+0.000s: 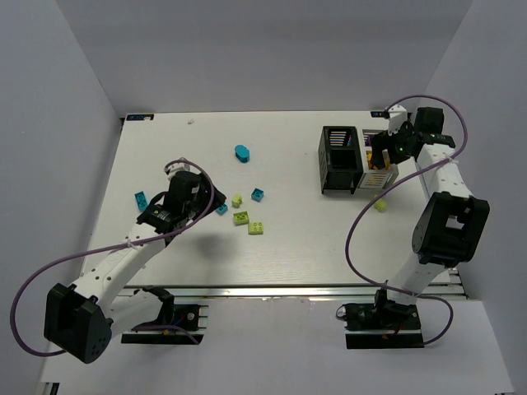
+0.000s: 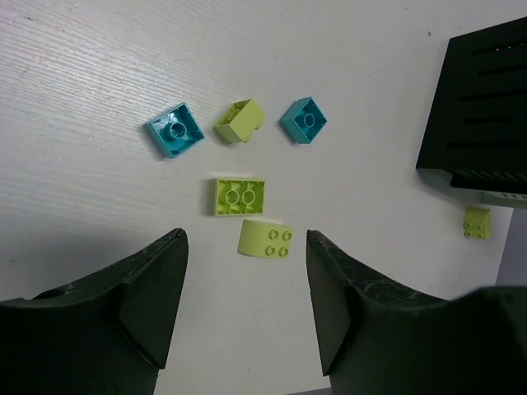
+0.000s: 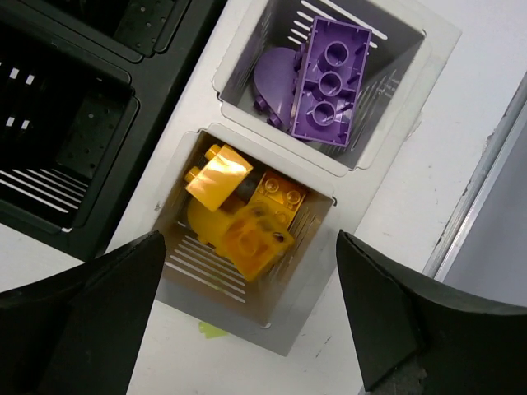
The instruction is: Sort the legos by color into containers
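My left gripper (image 1: 202, 200) is open and empty above the table (image 1: 288, 247). In the left wrist view, past its open gripper (image 2: 244, 276), lie four lime legos (image 2: 265, 239) (image 2: 240, 196) (image 2: 240, 121) and two teal ones (image 2: 175, 130) (image 2: 303, 120). My right gripper (image 1: 381, 154) hangs open over the white tray (image 1: 377, 174), which is joined to the black bin (image 1: 338, 159). In the right wrist view the gripper (image 3: 247, 276) is over the compartment of orange legos (image 3: 247, 226), the top one blurred. Purple legos (image 3: 329, 70) fill the neighbouring compartment.
A teal oval lego (image 1: 241, 153) lies at the back and a teal brick (image 1: 142, 198) left of my left arm. A lime lego (image 1: 380, 205) lies just in front of the tray, and also shows in the left wrist view (image 2: 477, 222). The black bin's compartments (image 3: 58, 123) look dark.
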`<state>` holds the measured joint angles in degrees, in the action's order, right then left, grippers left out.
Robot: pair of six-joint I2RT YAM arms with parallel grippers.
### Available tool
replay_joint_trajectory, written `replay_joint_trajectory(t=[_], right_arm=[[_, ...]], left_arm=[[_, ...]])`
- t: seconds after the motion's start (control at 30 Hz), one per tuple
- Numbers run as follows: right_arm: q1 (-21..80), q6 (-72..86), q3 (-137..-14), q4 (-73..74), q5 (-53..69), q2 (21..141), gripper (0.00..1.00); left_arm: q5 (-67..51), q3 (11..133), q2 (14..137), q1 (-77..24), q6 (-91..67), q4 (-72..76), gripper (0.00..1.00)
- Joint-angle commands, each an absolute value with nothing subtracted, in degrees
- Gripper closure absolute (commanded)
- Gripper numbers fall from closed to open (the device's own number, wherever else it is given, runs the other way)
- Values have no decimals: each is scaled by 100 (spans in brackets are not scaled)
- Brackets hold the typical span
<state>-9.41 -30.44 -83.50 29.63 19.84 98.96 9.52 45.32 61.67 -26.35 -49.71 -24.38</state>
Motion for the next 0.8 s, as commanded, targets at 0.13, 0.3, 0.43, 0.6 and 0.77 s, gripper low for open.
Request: replay_joint_trajectory(t=[0.13, 0.3, 0.43, 0.6, 0.77], right_arm=[[-1002, -3146, -8604, 2768, 2415, 9502, 11], [-1002, -3499, -7667, 1351, 4055, 8387, 11], [-888, -3881, -7118, 2248, 6087, 8251, 23], [139, -4230, -7542, 3261, 6119, 8631, 100], [1264, -3262, -7085, 2418, 5291, 8543, 75]], left_arm=[[1169, 4825, 6091, -2532, -5001, -2811, 32], [1082, 4974, 6214, -2040, -4940, -3251, 77], [861, 4957, 6214, -1189, -4712, -3515, 99], [809, 4615, 6074, -362, -4790, -3560, 97], [641, 4517, 6099, 217, -4992, -3550, 50]])
